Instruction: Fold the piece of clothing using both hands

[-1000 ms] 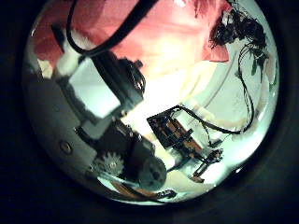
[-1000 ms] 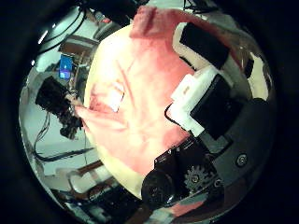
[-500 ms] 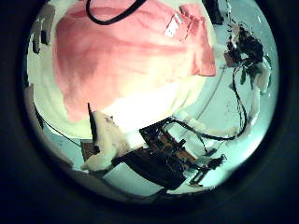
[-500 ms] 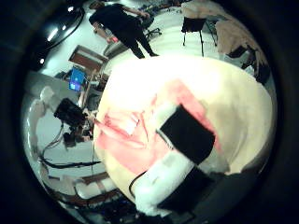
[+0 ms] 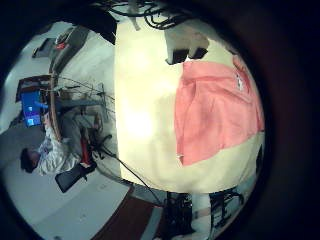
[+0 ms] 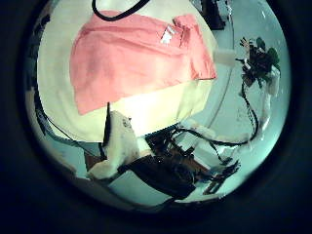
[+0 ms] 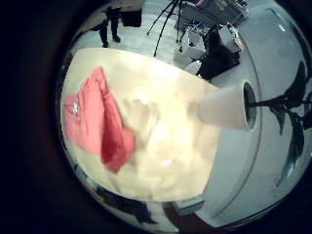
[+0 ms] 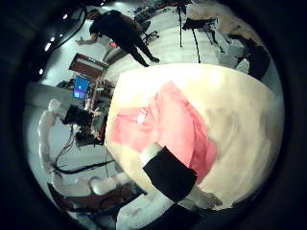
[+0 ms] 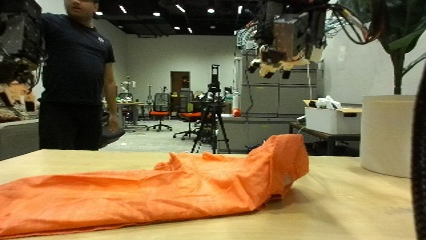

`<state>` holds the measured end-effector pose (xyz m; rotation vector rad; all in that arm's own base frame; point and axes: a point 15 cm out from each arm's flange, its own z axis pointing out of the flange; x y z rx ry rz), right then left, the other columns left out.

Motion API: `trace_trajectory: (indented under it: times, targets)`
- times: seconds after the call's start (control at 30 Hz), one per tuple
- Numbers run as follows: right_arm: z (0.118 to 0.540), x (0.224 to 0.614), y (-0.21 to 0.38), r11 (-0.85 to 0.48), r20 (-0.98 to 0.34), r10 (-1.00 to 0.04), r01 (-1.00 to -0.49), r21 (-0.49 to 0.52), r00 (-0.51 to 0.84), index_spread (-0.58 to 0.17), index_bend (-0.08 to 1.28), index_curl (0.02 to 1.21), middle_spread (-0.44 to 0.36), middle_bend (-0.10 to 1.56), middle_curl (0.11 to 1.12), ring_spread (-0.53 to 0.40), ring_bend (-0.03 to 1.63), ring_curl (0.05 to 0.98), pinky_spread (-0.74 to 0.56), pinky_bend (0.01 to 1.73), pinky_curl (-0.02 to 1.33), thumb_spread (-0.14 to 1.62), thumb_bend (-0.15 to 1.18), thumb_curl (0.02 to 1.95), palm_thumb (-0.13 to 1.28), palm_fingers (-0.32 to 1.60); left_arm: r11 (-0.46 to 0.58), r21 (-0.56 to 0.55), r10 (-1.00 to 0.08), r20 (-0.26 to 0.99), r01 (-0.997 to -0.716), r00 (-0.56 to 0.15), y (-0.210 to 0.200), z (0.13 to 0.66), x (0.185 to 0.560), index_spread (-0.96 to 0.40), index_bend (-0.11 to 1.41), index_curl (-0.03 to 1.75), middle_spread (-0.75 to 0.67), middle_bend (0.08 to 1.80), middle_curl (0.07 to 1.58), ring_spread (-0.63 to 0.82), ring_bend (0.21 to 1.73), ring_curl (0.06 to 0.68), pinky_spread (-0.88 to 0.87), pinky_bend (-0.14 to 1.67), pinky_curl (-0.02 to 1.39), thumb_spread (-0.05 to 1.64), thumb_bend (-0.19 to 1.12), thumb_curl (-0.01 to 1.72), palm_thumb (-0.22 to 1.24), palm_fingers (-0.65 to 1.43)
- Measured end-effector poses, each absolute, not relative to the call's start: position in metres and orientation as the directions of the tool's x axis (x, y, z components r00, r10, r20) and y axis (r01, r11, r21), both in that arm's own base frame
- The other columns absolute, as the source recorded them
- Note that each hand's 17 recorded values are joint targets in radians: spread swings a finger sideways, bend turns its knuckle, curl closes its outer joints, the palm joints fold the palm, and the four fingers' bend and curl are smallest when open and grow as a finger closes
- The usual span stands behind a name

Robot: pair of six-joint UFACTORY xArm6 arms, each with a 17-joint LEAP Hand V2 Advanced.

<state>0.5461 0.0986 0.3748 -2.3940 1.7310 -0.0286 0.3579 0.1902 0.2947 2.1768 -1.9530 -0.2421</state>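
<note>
Nearest the fixed camera, the light wooden tabletop (image 9: 360, 205) carries the orange-pink fabric garment (image 9: 160, 190), lying crumpled and partly folded in a long low heap, highest at the end nearer the robot's right hand. The palm views show the same garment (image 6: 136, 54) flat on the pale tabletop (image 6: 171, 97), off to one side of it, with a small white label (image 6: 168, 35) facing up near one edge. Neither hand touches the garment; both hang in the air well above it. The right hand (image 9: 286, 40) is raised high over the tabletop; its fingers hang loosely, not curled round anything. The left hand (image 9: 19, 55) shows only at the edge of the outside view, and whether its fingers are open or closed cannot be told. On the tabletop stands a large white plant pot (image 9: 390, 135).
</note>
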Motion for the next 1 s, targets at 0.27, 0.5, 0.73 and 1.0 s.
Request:
trace_trajectory:
  times: [0.27, 0.5, 0.73, 1.0]
  targets:
    - [0.332, 0.498, 0.081, -0.411, -0.118, -0.904, -0.912, -0.024, 0.410, -0.382, 0.34, 0.51, -0.016, 0.44, 0.45, 0.055, 0.57, 0.336, 0.32, 0.32, 0.47, 1.37, 0.00, 0.18, 0.39, 0.08, -0.029, 0.281, -0.999, 0.026, -0.959, 0.038, 0.152, 0.312, 0.340, 0.15, 0.14, 0.30, 0.44, 0.17, 0.26, 0.57, 0.43, 0.249, 0.58, 0.40, 0.34, 1.29, 0.01, 0.40, 0.42, -0.08]
    - [0.269, 0.465, 0.049, -0.491, -0.079, -0.871, -0.859, 0.143, 0.485, -0.424, 0.26, 0.44, -0.054, 0.32, 0.39, 0.118, 0.42, 0.280, 0.33, 0.31, 0.42, 1.37, 0.02, 0.20, 0.48, 0.04, 0.020, 0.315, -0.999, 0.040, -0.949, -0.008, 0.122, 0.303, 0.322, 0.15, 0.14, 0.28, 0.44, 0.17, 0.24, 0.58, 0.42, 0.247, 0.60, 0.39, 0.33, 1.29, -0.01, 0.37, 0.44, -0.07]
    - [0.214, 0.448, 0.034, -0.514, -0.038, -0.853, -0.828, 0.221, 0.520, -0.440, 0.17, 0.38, -0.041, 0.22, 0.35, 0.151, 0.33, 0.250, 0.34, 0.29, 0.39, 1.24, 0.01, 0.25, 0.62, 0.04, 0.041, 0.338, -0.999, 0.044, -0.940, -0.028, 0.109, 0.295, 0.311, 0.15, 0.14, 0.26, 0.42, 0.17, 0.24, 0.59, 0.41, 0.247, 0.58, 0.39, 0.32, 1.29, -0.01, 0.34, 0.44, -0.06]
    - [0.173, 0.459, 0.041, -0.527, -0.017, -0.844, -0.825, 0.202, 0.535, -0.340, 0.15, 0.33, 0.026, 0.23, 0.35, 0.156, 0.33, 0.250, 0.32, 0.27, 0.36, 1.12, -0.02, 0.28, 0.68, 0.10, 0.049, 0.352, -0.998, 0.047, -0.935, -0.034, 0.105, 0.289, 0.303, 0.14, 0.14, 0.25, 0.42, 0.18, 0.24, 0.59, 0.41, 0.246, 0.56, 0.38, 0.32, 1.29, -0.01, 0.32, 0.44, -0.06]
